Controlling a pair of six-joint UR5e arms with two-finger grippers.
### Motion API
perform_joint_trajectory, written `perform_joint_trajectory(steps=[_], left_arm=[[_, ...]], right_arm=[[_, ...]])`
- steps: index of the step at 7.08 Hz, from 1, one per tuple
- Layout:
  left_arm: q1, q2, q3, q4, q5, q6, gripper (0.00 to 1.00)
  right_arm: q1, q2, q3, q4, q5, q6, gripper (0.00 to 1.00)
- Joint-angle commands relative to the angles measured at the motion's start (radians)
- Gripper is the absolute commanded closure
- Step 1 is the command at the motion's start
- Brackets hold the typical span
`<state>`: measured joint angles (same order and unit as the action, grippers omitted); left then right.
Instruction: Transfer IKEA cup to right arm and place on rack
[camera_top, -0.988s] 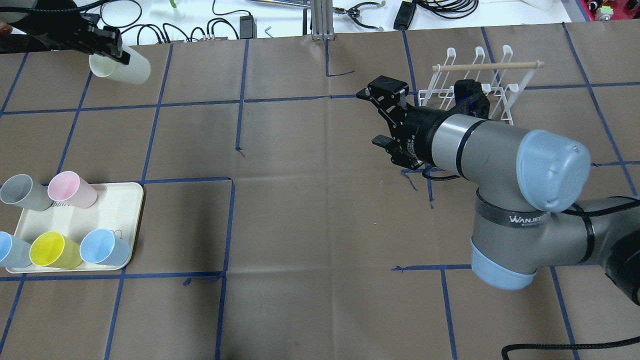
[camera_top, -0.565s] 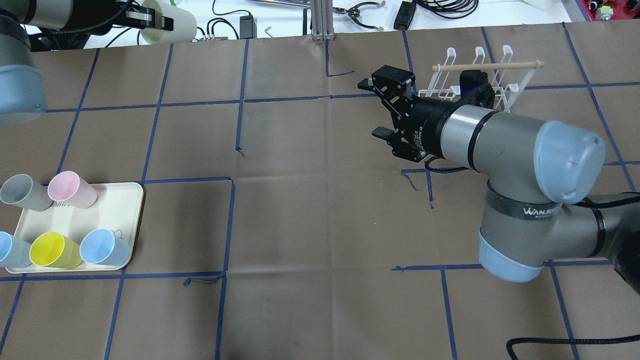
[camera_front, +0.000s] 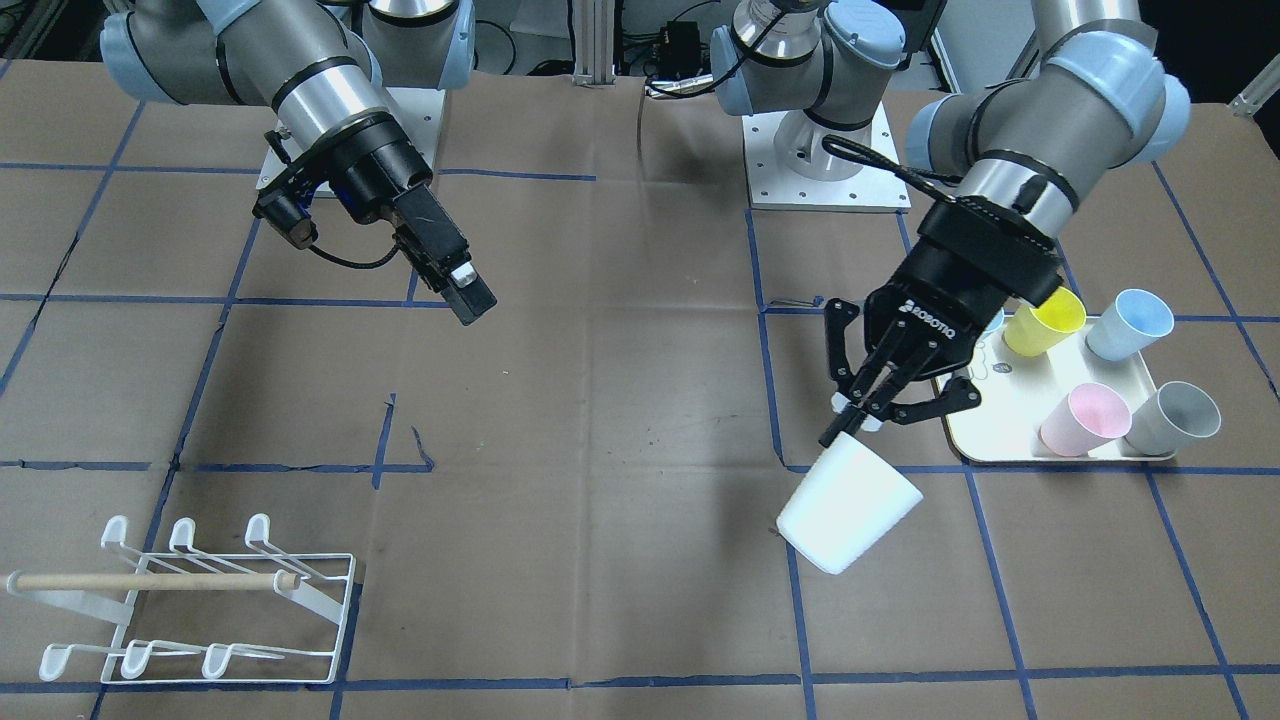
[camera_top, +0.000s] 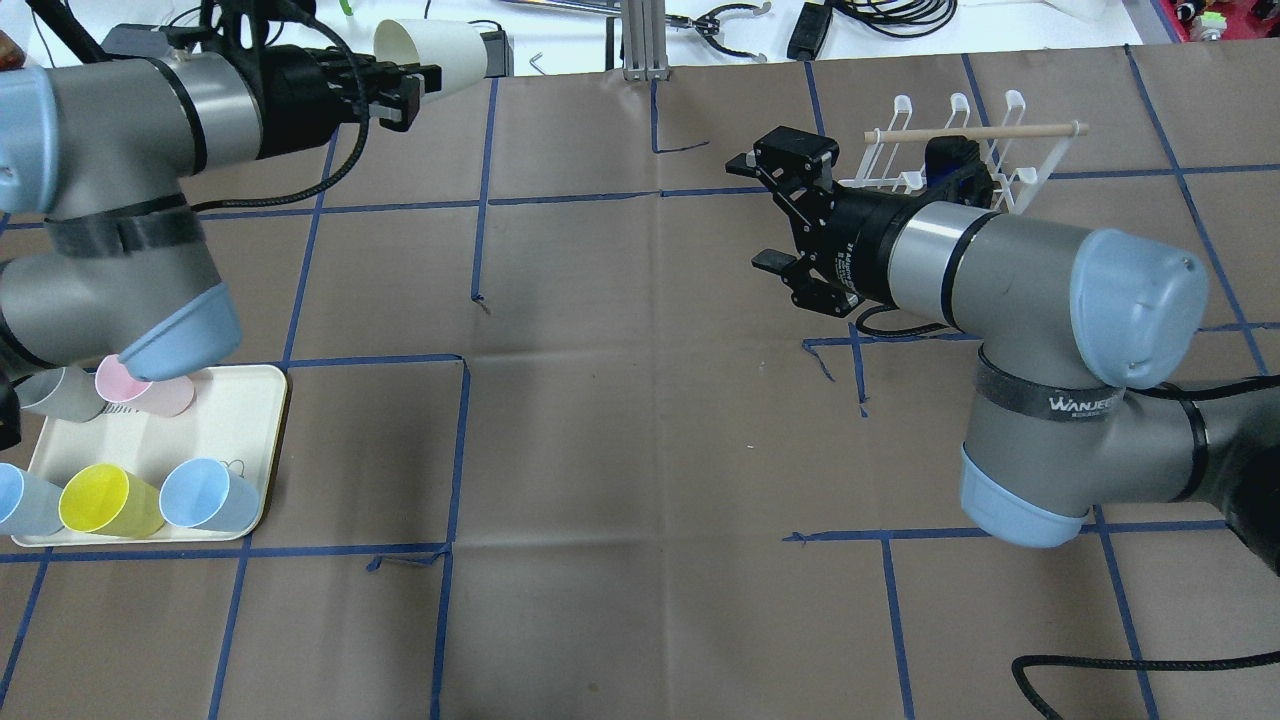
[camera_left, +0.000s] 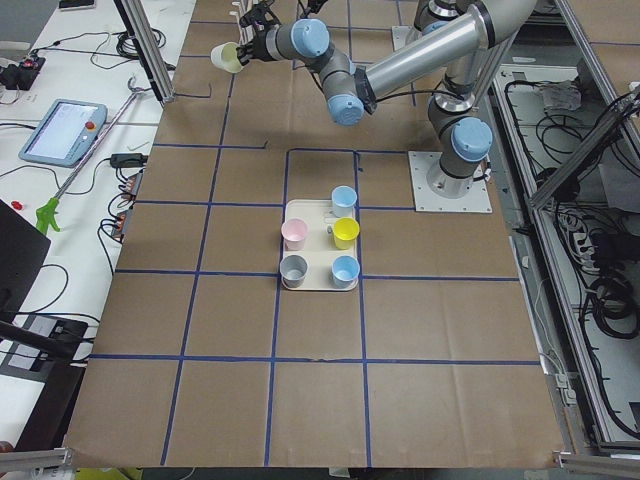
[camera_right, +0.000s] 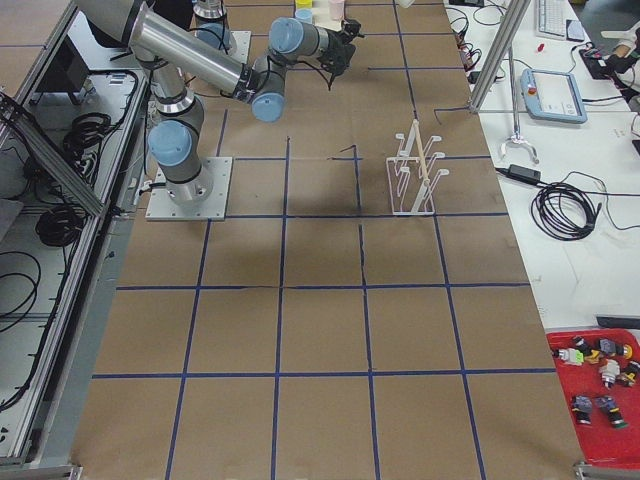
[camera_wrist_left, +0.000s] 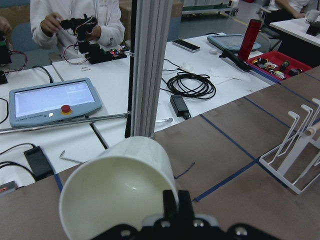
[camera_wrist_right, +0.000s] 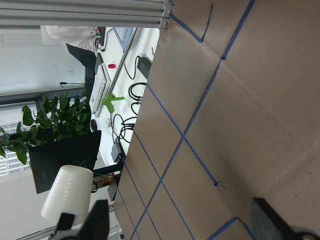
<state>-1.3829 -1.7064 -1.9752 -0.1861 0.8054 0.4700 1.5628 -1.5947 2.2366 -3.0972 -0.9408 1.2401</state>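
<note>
The IKEA cup (camera_top: 440, 48) is white and held sideways in the air over the table's far edge, left of the middle. My left gripper (camera_top: 415, 80) is shut on its rim. In the front-facing view the cup (camera_front: 848, 505) hangs below that gripper (camera_front: 860, 418). The left wrist view shows one finger (camera_wrist_left: 172, 205) inside the cup (camera_wrist_left: 117, 190). The right arm (camera_top: 1000, 270) reaches left from beside the rack (camera_top: 950, 160). Its gripper (camera_top: 768, 212) is open and empty, well apart from the cup. The right wrist view shows the cup (camera_wrist_right: 67, 192) far off.
A cream tray (camera_top: 250, 400) at the front left holds several cups: pink, grey, yellow and blue. The white wire rack (camera_front: 190, 600) stands on the brown paper with its wooden dowel across. Cables and tools lie on the white bench beyond the far edge.
My left arm has swung the cup from the far left corner rightward along the far edge. The right arm drifted slightly right, its gripper still open.
</note>
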Motion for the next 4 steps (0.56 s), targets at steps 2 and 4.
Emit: perform_joint_trajectory(steps=[2,4], left_arm=[[-0.057,-0.059,-0.077,0.207,-0.032,-0.014,0.99],[-0.137,-0.120,-0.082,0.380,-0.026,-0.147,0.98]], right_arm=[[0.000,0.099,-0.044,-0.061,0.153,0.005,0.00],[0.000,0.120,-0.060,-0.047,0.151,0.008,0.00]])
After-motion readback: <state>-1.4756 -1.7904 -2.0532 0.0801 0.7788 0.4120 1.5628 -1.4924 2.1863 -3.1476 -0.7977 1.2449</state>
